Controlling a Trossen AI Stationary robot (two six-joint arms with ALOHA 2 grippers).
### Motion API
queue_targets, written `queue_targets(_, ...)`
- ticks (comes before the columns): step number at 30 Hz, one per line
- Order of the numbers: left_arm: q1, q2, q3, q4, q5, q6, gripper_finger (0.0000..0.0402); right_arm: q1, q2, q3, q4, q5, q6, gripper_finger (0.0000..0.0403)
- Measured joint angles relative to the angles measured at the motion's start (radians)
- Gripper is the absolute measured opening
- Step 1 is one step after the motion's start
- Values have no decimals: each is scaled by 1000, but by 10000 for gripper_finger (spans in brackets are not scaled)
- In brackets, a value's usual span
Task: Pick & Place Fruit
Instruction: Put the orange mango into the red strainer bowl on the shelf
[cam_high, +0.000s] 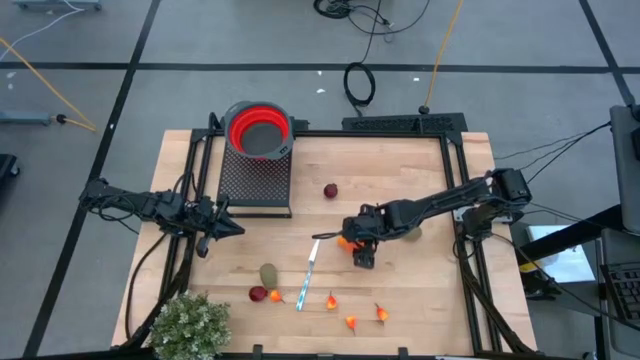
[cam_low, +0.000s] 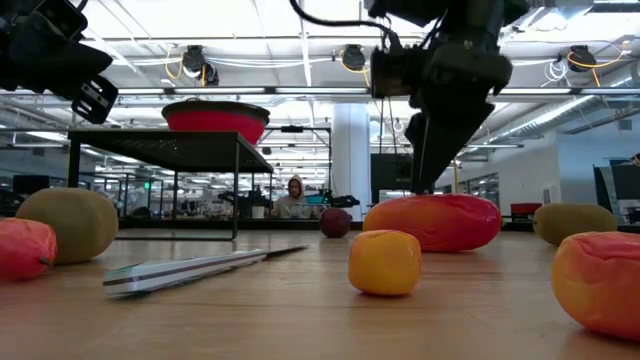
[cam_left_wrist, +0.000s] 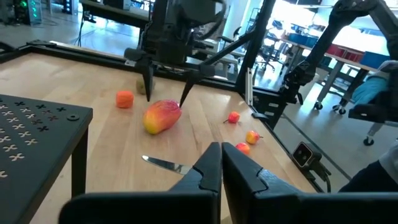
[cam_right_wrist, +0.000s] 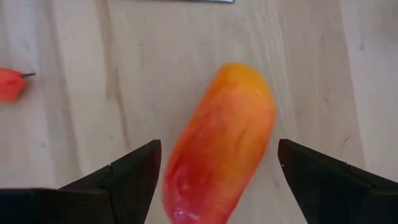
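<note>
While the right claw (cam_right_wrist: 214, 171) is hanging with its two dark fingers spread wide on either side of the elongated orange-red toy fruit (cam_right_wrist: 221, 143), the step in hand looks to be the pinch on that fruit, which is lying on its side near the middle of the pale wooden tabletop (cam_high: 420, 280). The fingers are straddling it but, as far as the wrist view shows, not yet touching it, and the fruit is sitting slightly askew between them, nearer one finger than the other. To do this well, the claw should probably be centring over the fruit's thick middle and sinking until the tips are reaching below its widest line before closing, since a smooth rounded body is likely to squirt out of a high or off-centre squeeze. Closing across the narrow width, not the length, seems the safer choice. A small orange ball (cam_left_wrist: 125, 99) is resting near the fruit, and a silver toy knife (cam_high: 309, 271) is lying just beside it, so a straight descent should be avoiding both. The red collapsible bowl (cam_high: 259, 128) is sitting on a black perforated stand (cam_high: 255, 180) at the far side, the likely drop point. The left claw (cam_left_wrist: 221, 168) is waiting beside that stand with its fingers pressed together, holding nothing.
</note>
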Motion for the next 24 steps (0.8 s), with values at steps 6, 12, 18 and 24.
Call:
queue_targets(6, 0, 0, 0, 0, 0, -4, 9, -14, 0, -65, 91, -29, 3, 318)
queue_targets(12, 0, 0, 0, 0, 0, -4, 15, -15, 0, -115, 162, -54, 45, 318)
queue_targets(18, 0, 0, 0, 0, 0, -5, 2, -15, 0, -154, 200, -54, 45, 318)
queue_targets(24, 0, 0, 0, 0, 0, -5, 13, -15, 0, -158, 210, -51, 44, 314)
